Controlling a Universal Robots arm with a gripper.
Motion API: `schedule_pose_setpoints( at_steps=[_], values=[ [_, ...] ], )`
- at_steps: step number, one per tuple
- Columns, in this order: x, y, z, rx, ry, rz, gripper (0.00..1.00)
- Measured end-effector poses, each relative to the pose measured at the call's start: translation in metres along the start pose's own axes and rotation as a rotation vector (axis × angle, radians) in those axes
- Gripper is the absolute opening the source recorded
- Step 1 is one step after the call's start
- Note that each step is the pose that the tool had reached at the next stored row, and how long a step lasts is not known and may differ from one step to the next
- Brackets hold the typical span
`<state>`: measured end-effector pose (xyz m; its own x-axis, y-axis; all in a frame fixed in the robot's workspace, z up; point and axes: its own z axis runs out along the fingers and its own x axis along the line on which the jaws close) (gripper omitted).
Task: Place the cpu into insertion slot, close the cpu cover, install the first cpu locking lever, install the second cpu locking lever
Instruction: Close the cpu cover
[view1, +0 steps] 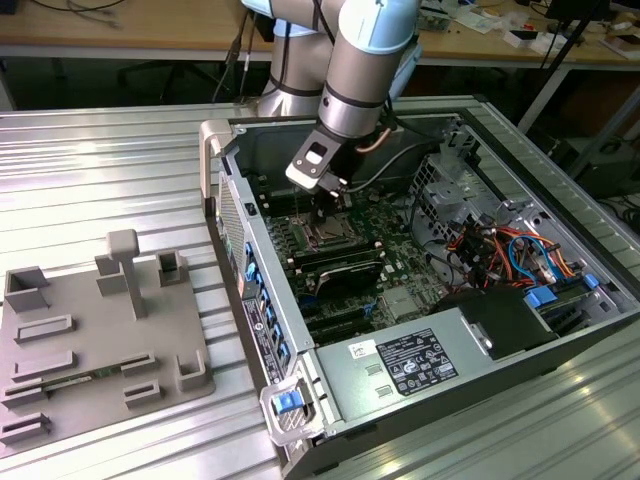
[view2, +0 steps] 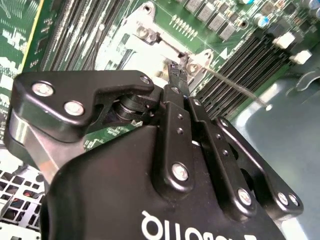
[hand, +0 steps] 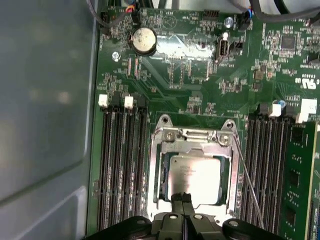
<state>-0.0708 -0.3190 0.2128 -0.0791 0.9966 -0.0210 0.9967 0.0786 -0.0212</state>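
Observation:
The cpu (hand: 195, 177) lies flat in the insertion slot (view1: 326, 236) on the green motherboard, its pale metal face up. The silvery cpu cover (hand: 192, 147) lies down around the chip. A thin wire locking lever (hand: 246, 175) slants away from the socket's side, and it also sticks out past the socket (view2: 235, 85) in the second wrist view. My gripper (hand: 182, 198) is shut, with nothing between its black fingers. Its tips sit at the cover's edge next to the chip. Inside the open computer case, the gripper (view1: 322, 200) hangs just above the socket.
Rows of black memory slots (hand: 122, 165) flank the socket, and a green memory module (hand: 295, 185) stands on one side. The grey case wall (hand: 45, 100) rises close by. A power supply (view1: 410, 360) and coloured cables (view1: 500, 245) crowd the case. A grey fixture plate (view1: 90, 340) lies outside.

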Motion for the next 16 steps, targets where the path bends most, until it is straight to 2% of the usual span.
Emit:
schedule_pose_setpoints(
  at_steps=[2,7,9,13,16],
  values=[
    [-0.0003,0.0028,0.0001,0.0,0.0,-0.001,0.11],
    [-0.006,0.0024,0.0006,0.0,0.0001,-0.001,0.11],
    [-0.0062,0.003,0.0007,0.0,0.0,-0.001,0.11],
    [-0.0067,0.0089,0.0012,0.0,0.0,-0.001,0.11],
    [-0.0066,0.0089,0.0013,0.0,0.0,-0.001,0.11]
  ],
)
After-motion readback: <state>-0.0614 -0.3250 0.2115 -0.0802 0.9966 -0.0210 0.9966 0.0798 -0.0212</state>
